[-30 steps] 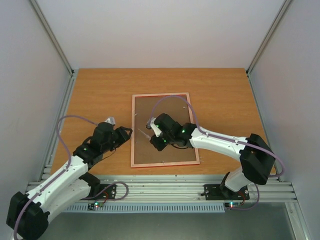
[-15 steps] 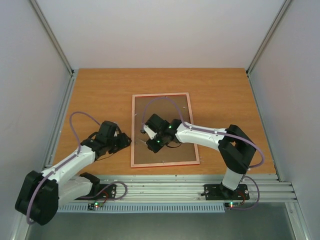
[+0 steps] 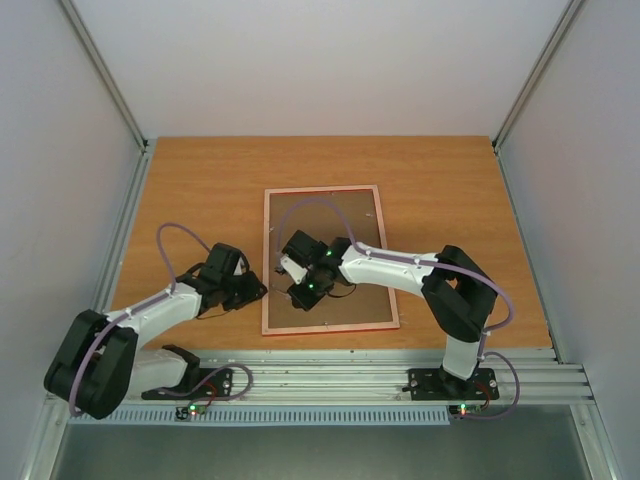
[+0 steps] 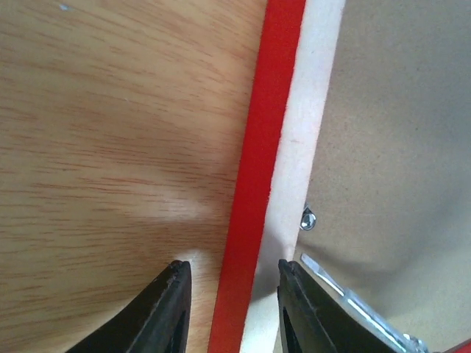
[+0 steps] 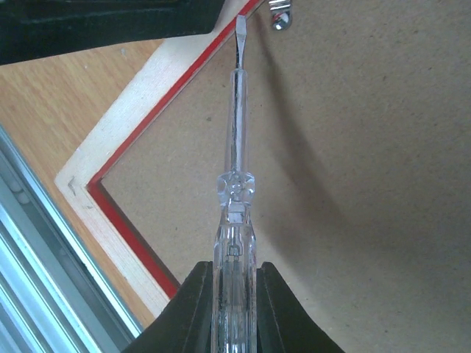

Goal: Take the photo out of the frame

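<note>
At the frame's left side, the left black two-finger gripper (image 4: 232, 268) hangs low over the orange-brown wooden table (image 3: 200, 190). Its jaws are released and parted. One finger is outside the frame and the other is inside it, and neither is seen touching it. The thin bright red rectangular picture frame (image 3: 320, 189) lies flat and face down, with its long sides running away from the arms. Inside the red rail comes a pale bare-wood band (image 4: 309, 110), then the brown fibreboard backing (image 5: 353, 184) that fills the frame. A small silver metal tab (image 4: 307, 218) sits at the frame's left inner edge. Above the frame's left half, towards its near end, the right black gripper (image 5: 234, 268) is clenched on a clear plastic-handled flat-blade screwdriver (image 5: 235, 147). The screwdriver's silver tip reaches the frame's left inner edge, just beside a metal tab there.
</note>
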{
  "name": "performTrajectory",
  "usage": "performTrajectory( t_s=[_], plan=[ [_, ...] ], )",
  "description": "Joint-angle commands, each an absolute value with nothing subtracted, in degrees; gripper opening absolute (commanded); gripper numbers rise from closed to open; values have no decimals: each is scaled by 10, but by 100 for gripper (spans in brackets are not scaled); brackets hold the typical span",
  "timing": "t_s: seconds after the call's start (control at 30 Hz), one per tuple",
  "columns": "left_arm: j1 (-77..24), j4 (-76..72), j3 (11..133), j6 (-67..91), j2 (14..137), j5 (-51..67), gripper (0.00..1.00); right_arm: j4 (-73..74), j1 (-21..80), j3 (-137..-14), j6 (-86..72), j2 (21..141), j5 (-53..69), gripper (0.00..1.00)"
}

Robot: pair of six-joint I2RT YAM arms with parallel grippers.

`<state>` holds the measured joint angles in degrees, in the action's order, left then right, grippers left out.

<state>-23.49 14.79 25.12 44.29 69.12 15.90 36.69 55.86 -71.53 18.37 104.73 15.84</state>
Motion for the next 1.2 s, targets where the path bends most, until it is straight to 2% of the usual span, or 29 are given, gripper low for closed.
performTrajectory(
  t_s=[0.0,0.17,0.83,1.17],
  plan=[
    [-233,113,240,438,701,171,33,381,567,-725,185,1056,176,1],
    [-233,102,233,440,711,178,31,374,568,-728,179,1064,176,1],
    [-233,88,187,451,708,191,14,362,554,-733,123,1077,94,1],
    [-233,87,165,462,696,194,11,346,538,-730,93,1069,86,1]
  ],
)
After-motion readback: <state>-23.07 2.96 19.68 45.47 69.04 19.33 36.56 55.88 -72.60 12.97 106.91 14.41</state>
